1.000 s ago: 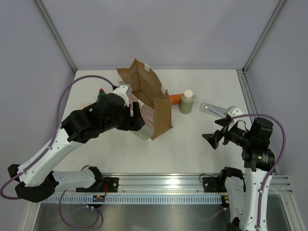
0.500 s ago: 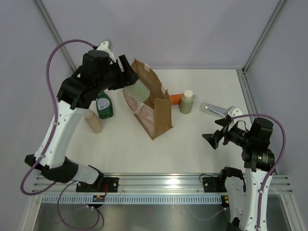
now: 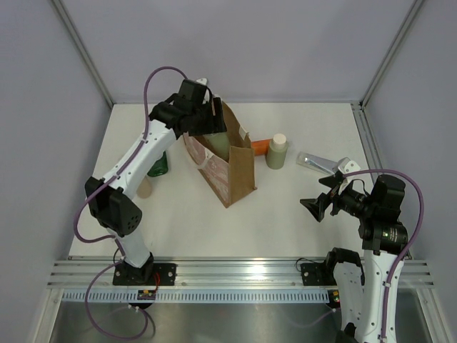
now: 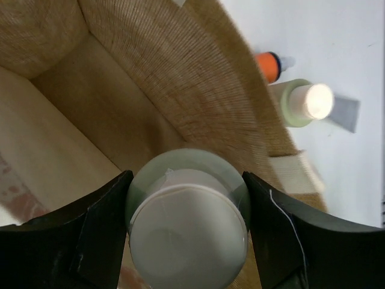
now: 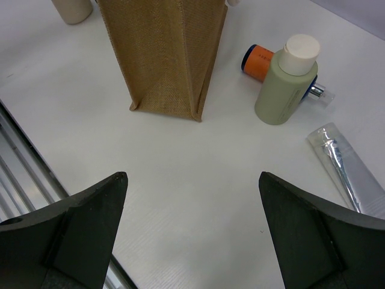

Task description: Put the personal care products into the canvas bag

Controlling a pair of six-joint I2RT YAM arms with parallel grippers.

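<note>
Bottle (image 4: pixel 187 232) in left hand (image 4: pixel 186 178), above canvas bag (image 4: pixel 198 90)

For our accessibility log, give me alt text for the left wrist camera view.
The left pincer grips a pale green cream-capped bottle above the open tan canvas bag. Beyond it sit an orange bottle, a second pale green bottle and a flat silver-grey tube.

The canvas bag (image 3: pixel 239 175) stands upright at mid-counter (image 3: pixel 285 214). Directly over the bag's open mouth, the left end effector (image 3: pixel 214 127) grips the held bottle (image 3: pixel 216 139). Just right of the bag is the lying bottle (image 3: pixel 258 147), with the standing bottle (image 3: pixel 276 151) beside it and the tube (image 3: pixel 319 162) farther right. Left of the bag sit the rear bottle (image 3: pixel 158 163) and, nearer the arm bases, the front bottle (image 3: pixel 145 187). The right end effector (image 3: pixel 319 200) hangs well right of the bag, jaws apart.
</note>
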